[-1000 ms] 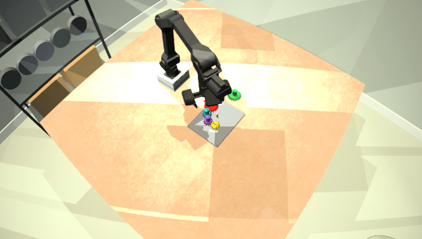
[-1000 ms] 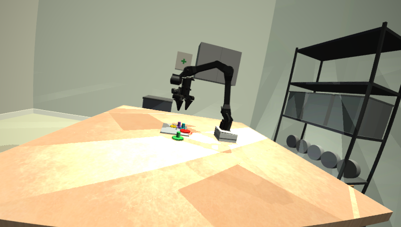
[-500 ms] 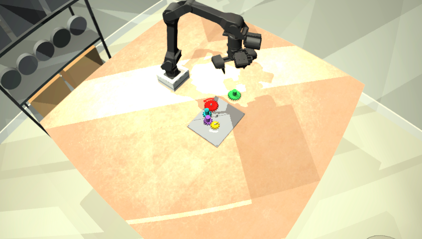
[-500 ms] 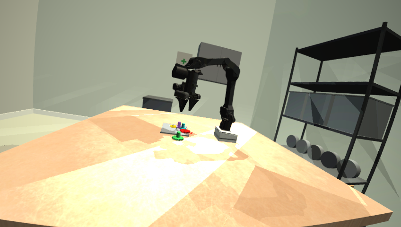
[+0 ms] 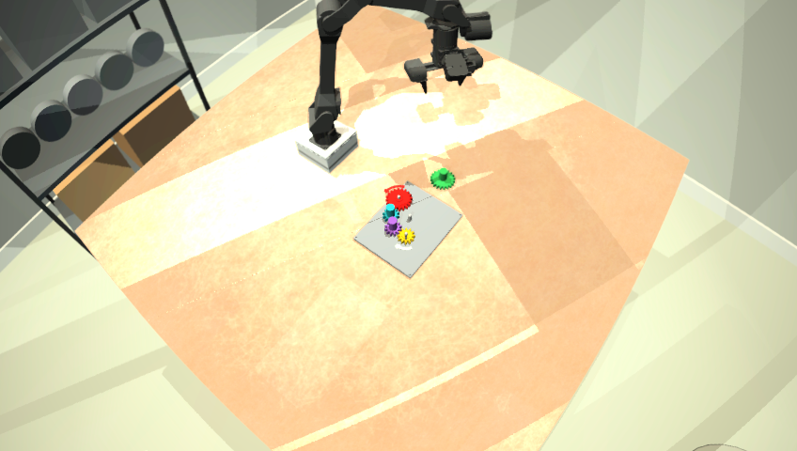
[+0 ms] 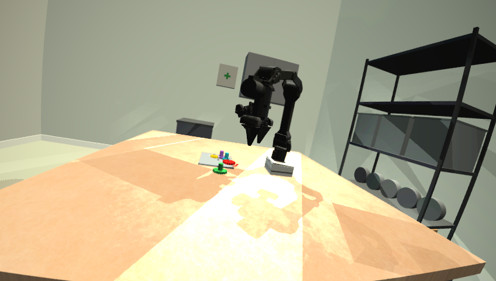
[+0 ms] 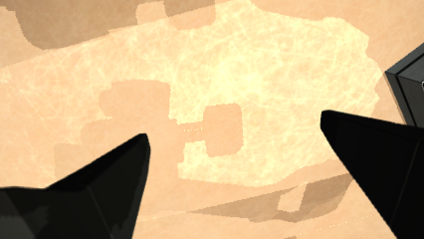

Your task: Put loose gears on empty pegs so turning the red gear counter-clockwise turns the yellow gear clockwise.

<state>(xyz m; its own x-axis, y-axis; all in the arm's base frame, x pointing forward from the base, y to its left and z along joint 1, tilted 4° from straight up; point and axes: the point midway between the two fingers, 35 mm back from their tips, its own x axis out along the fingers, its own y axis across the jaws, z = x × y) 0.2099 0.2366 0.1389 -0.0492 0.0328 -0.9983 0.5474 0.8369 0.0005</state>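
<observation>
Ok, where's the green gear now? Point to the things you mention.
In the top view, the green gear (image 5: 443, 178) (image 6: 220, 170) stands on the table, off the grey board (image 5: 433, 228) (image 6: 206, 160), near its red-gear corner.

Workshop or storeroom | black shelving (image 5: 179, 53) (image 6: 464, 86) at ten o'clock from above, grey cylinders (image 5: 114, 70) (image 6: 409, 197) lined up; green-cross sign (image 6: 227, 75) on wall
</observation>
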